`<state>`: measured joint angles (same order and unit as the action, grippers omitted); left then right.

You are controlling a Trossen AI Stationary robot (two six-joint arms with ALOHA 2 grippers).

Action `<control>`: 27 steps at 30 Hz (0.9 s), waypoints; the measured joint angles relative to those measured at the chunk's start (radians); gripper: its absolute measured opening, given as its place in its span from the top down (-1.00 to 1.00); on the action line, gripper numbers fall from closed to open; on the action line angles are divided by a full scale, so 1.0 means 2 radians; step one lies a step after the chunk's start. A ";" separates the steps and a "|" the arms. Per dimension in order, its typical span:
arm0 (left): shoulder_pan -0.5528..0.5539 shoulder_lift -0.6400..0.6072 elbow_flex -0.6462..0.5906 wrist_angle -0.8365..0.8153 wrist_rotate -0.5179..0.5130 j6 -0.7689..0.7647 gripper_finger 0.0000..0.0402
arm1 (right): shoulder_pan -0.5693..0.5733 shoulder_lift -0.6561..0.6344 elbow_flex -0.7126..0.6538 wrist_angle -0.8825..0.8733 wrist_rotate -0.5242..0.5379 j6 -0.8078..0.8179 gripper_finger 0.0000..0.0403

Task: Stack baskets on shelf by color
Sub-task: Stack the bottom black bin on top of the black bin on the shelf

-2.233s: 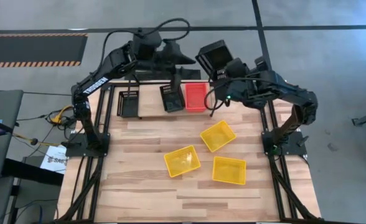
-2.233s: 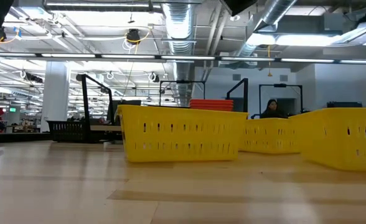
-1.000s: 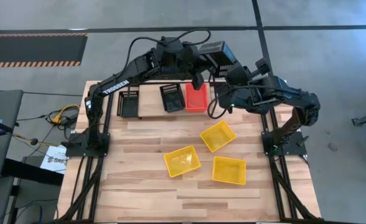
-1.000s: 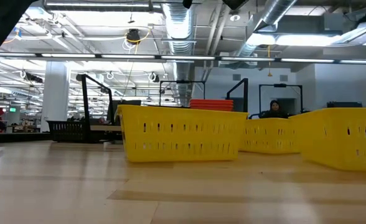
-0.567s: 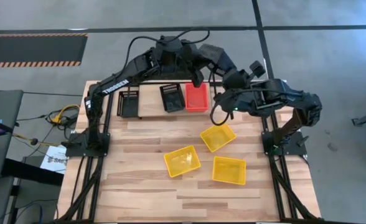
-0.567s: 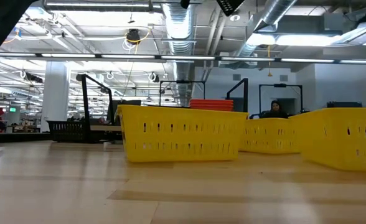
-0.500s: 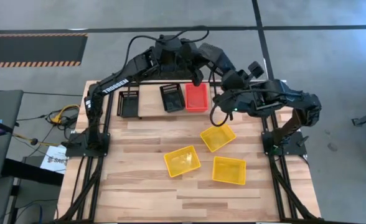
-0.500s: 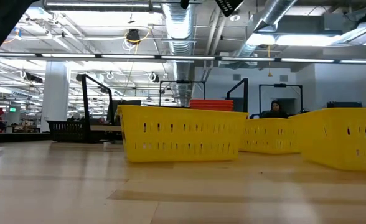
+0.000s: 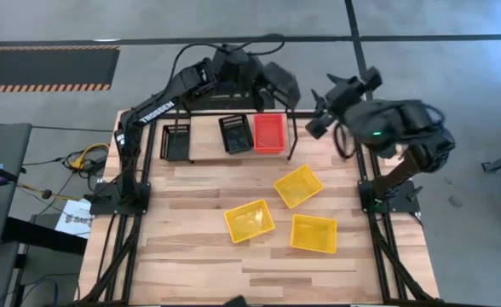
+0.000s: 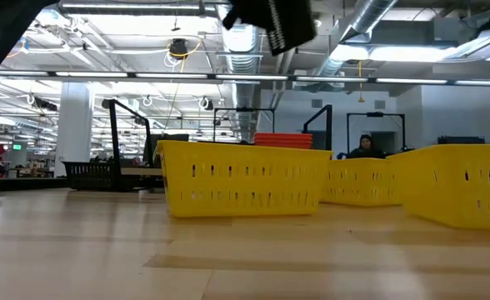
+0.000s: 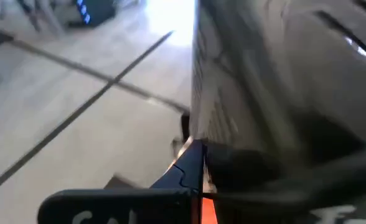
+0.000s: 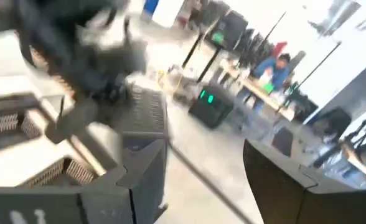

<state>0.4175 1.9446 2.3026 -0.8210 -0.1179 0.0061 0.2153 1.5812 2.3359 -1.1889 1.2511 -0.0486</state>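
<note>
On light wooden shelf in black wire frame, left to right: two black mesh baskets, red-orange mesh basket. Above it, left gripper clamped on third black basket. Beyond shelf's right end, right gripper, jaws apart, empty. Nearer than shelf, three yellow mesh baskets.
</note>
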 joint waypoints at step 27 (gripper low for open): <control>0.102 -0.024 -0.001 -0.340 0.157 -0.193 1.00 | 0.005 -0.083 0.009 -0.033 0.069 -0.045 -0.11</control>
<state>0.6214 1.8966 2.3013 -1.5015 0.1960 -0.3804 0.2245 1.4143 2.3531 -1.2553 1.3888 -0.1395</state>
